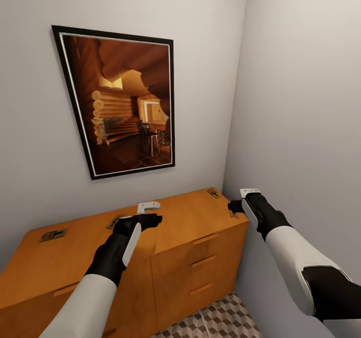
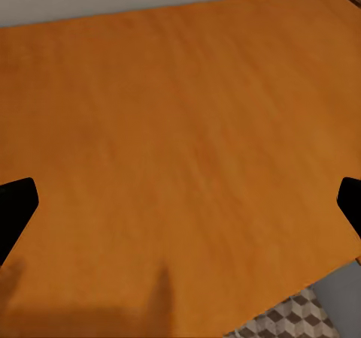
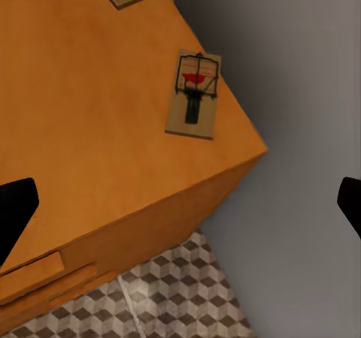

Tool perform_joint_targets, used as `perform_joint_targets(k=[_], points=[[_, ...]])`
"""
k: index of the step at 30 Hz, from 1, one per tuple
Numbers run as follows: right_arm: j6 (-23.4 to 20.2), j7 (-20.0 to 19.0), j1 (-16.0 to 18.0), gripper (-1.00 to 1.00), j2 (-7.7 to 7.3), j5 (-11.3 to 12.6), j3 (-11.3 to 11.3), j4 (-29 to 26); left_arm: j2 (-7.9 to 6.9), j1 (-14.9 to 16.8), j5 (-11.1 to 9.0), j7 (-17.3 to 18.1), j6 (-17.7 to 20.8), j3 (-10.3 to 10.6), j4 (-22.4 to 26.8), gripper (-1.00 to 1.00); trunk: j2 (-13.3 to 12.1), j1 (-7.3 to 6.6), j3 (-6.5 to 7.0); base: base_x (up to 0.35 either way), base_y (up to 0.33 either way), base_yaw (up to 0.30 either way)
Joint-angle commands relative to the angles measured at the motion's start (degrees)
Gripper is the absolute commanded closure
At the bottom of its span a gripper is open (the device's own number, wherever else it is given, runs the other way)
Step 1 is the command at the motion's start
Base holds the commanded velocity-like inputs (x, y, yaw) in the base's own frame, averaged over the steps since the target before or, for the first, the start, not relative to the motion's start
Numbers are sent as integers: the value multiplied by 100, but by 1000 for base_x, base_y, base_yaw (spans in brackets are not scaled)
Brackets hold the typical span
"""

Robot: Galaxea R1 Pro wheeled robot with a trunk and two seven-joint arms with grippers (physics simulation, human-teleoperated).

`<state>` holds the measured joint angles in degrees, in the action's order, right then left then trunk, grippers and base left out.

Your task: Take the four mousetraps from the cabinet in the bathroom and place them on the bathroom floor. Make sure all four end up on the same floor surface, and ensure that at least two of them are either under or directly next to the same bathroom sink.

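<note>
The orange-brown cabinet (image 1: 190, 223) stands against the wall in a corner, with mousetraps lying flat on its top. One mousetrap (image 1: 52, 235) lies at the far left and another (image 1: 213, 193) at the back right. A third mousetrap (image 1: 114, 221) is partly hidden behind my left gripper (image 1: 153, 218), which hovers open over bare cabinet top (image 2: 180, 113). My right gripper (image 1: 238, 206) is open above the cabinet's right front corner, where a mousetrap (image 3: 194, 94) with a red tab lies near the edge. The bathroom floor (image 3: 173, 300) shows below. The bathroom sink is out of view.
A framed picture of a log cabin interior (image 1: 123, 102) hangs on the wall above the cabinet. A grey side wall (image 1: 301, 127) runs close along the cabinet's right end, leaving a narrow strip of cube-patterned tiles (image 1: 215, 320) in front.
</note>
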<state>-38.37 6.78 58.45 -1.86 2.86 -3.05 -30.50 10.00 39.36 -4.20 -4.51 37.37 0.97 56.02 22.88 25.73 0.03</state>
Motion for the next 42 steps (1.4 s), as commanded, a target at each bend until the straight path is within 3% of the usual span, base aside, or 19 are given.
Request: perform_joint_targets(k=[1,37,42], points=[[-28,31,1,-100,-6,32,-31,-9,0,1,-46,-48,24,8,6,-100,4,5,-3,264,0,0],[-60,61,3,-100,-7,38,-5,-18,0,1,-46,-63,35,10,6,-100,4,5,-3,38,-4,0],[-224,61,3,-100,-21,39,33,-18,0,1,-46,-61,41,9,6,-100,4,5,-3,133,-29,0]])
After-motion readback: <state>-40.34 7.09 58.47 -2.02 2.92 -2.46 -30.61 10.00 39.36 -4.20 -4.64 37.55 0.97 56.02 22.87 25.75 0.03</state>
